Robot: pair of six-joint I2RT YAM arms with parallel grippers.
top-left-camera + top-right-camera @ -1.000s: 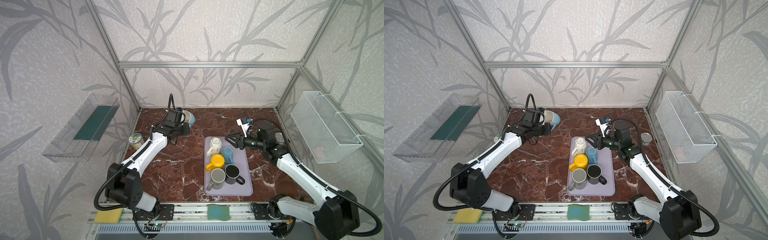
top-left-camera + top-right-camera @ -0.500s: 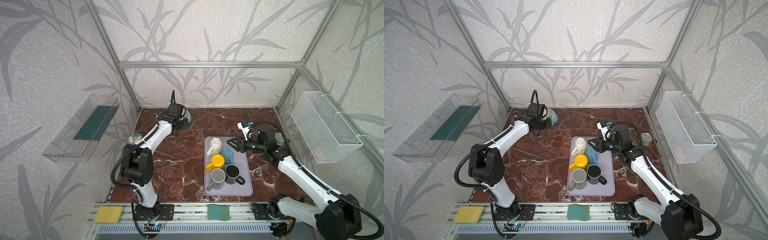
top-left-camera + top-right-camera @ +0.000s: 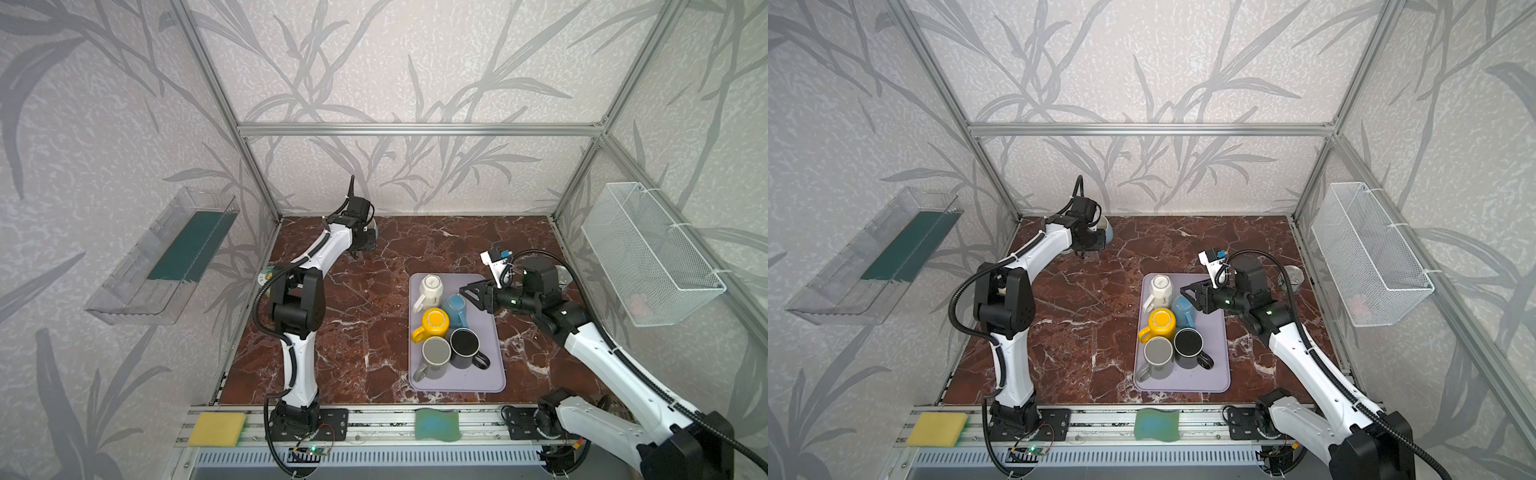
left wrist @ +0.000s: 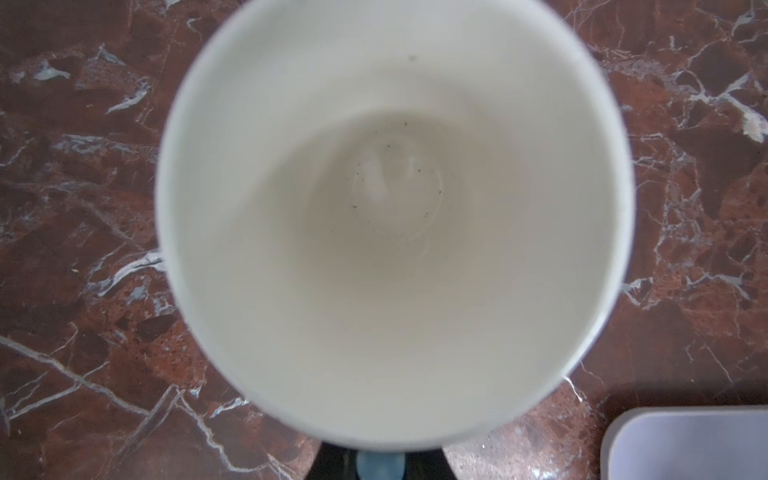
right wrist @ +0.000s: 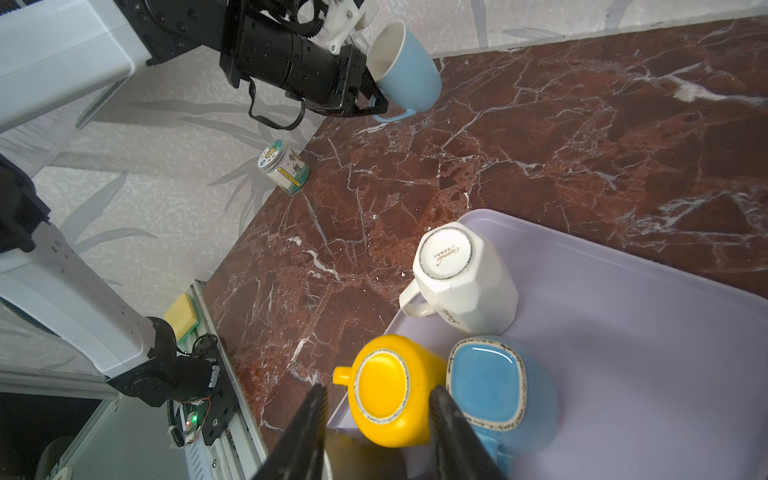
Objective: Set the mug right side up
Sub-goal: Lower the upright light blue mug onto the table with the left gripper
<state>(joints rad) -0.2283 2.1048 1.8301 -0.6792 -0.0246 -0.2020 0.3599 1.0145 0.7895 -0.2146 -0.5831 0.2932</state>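
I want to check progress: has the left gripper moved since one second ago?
Yes. In both top views the left gripper, shut on the light blue mug, is now slightly nearer the back wall.

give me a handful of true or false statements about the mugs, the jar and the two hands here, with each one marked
1. The left hand holds a light blue mug. True.
2. The white mug stands base up on the tray. True.
3. The right hand grips the yellow mug. False: it is open and empty, hovering above the tray.
4. The jar sits on the tray. False: it stands on the table by the left wall, apart from the tray.
5. The black mug is on the tray beside the grey mug. True.
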